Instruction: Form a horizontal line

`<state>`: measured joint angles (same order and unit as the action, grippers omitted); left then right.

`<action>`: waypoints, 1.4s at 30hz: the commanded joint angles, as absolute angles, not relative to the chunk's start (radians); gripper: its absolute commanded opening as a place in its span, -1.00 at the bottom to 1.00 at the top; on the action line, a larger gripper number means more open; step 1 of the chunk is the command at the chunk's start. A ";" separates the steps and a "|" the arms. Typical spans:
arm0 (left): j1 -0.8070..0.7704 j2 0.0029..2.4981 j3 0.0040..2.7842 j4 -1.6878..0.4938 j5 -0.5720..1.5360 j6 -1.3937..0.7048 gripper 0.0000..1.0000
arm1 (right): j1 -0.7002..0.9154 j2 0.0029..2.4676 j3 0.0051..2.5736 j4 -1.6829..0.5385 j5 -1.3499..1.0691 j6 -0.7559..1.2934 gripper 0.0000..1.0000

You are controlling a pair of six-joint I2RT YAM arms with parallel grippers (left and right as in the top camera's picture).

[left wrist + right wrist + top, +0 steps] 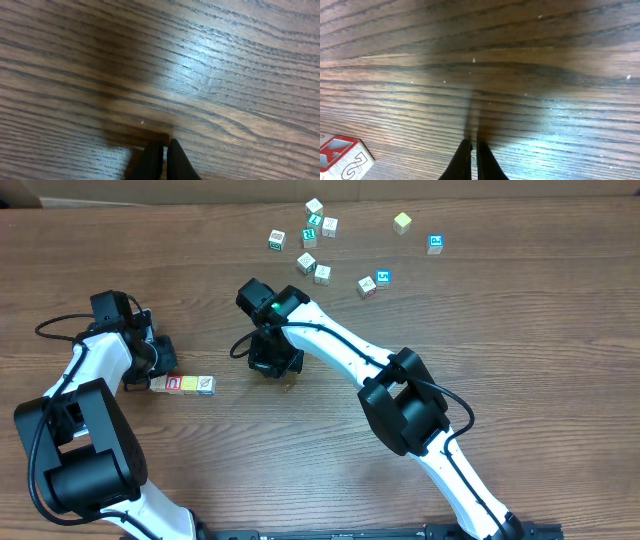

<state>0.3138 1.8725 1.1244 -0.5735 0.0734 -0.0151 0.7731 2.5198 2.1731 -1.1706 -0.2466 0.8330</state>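
The horizontal line lies on the table left of centre, a row of small letter cubes touching side by side: a cream-white cube point(158, 383), a red-marked cube point(172, 384), a yellow cube point(189, 384) and a white cube with blue-green marking point(205, 384). My left gripper point(160, 368) hovers just behind the row's left end; its fingers point(155, 155) are shut on nothing over bare wood. My right gripper point(275, 364) is over the table's middle, right of the row, also shut and empty point(472, 150). A red-marked letter cube point(342, 157) shows at the lower left of the right wrist view.
Several loose letter cubes are scattered at the back of the table, among them a green-marked one point(277, 241), a yellow one point(402, 222) and a blue one point(435, 244). A cluster point(314, 268) lies just behind the right arm.
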 commanded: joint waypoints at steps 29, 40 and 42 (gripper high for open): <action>0.313 1.882 1.129 -0.592 0.108 -0.012 -0.92 | 0.770 2.537 2.159 -1.180 -0.191 0.829 -0.92; 0.313 1.882 1.129 -0.599 0.109 -0.015 -0.92 | 0.770 2.537 2.159 -1.180 -0.191 0.829 -0.92; 0.313 1.882 1.129 -0.598 0.109 -0.015 -0.92 | 0.770 2.537 2.159 -1.180 -0.191 0.829 -0.92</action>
<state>0.3138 1.8725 1.1244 -0.5980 0.0933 -0.0158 0.7727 2.5198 2.1731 -1.1709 -0.2462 0.8333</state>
